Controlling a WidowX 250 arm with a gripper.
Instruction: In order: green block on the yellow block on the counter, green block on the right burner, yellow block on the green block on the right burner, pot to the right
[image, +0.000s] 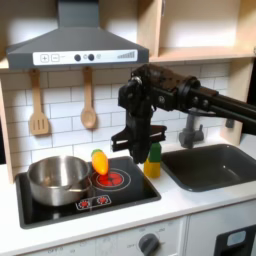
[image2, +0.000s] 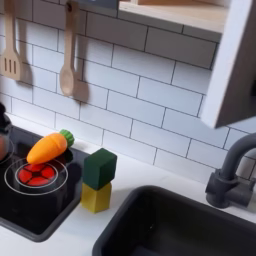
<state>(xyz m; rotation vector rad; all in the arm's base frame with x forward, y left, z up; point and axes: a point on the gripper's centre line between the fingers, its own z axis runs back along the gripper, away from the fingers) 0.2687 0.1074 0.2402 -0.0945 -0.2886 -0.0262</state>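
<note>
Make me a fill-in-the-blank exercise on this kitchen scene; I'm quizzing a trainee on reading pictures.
1. The green block sits on top of the ____ block.
2. The pot stands on the hob's ____ side in the first exterior view.
3. The toy carrot lies beside the burner with ____ rings.

Missing words: yellow; left; white
</note>
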